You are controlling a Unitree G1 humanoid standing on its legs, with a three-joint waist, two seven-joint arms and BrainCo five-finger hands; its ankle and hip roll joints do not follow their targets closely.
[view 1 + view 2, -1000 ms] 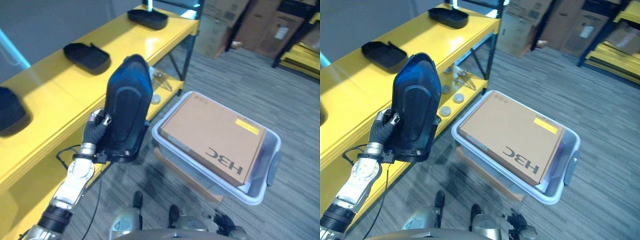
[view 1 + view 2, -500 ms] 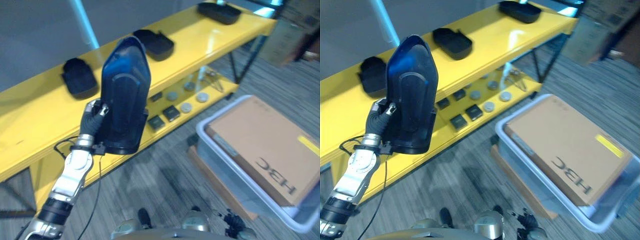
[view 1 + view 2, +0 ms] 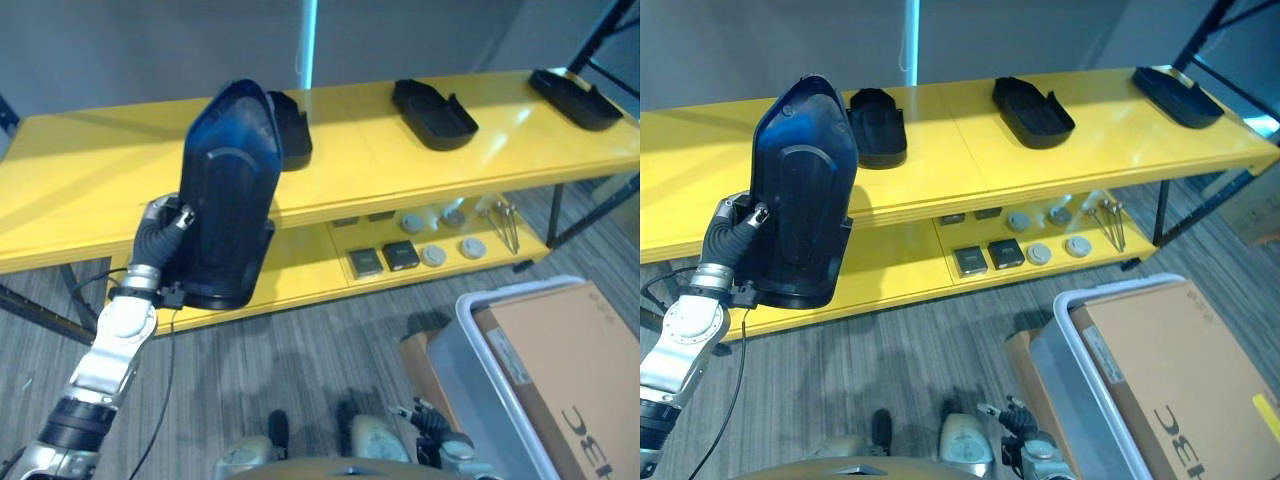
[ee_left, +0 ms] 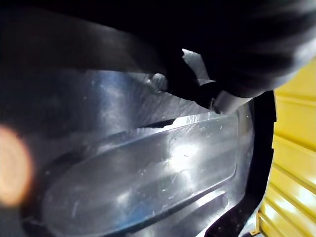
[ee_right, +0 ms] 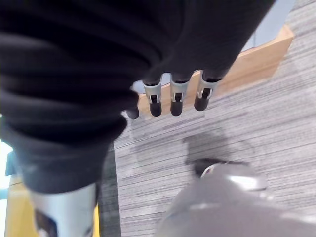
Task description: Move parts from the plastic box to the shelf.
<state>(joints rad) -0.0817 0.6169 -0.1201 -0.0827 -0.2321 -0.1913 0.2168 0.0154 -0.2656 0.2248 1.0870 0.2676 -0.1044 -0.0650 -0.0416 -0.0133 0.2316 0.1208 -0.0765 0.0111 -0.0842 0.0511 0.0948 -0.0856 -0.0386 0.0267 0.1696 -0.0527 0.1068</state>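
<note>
1. Left hand [image 3: 160, 235] grips a black part [image 3: 225, 190], upright, above the floor before the shelf [image 3: 90, 190].
2. Right hand [image 5: 173, 94]: idle, fingers relaxed.
3. 3 parts [image 3: 1032, 108] shelved; this one not yet placed.
4. Box [image 3: 1080, 380] nearby.

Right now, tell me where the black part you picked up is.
The black part is held upright in the left hand, at the left of the eye views, in front of the yellow shelf.

Cardboard box [image 3: 1180, 375], grey carpet floor [image 3: 910, 360]
</note>
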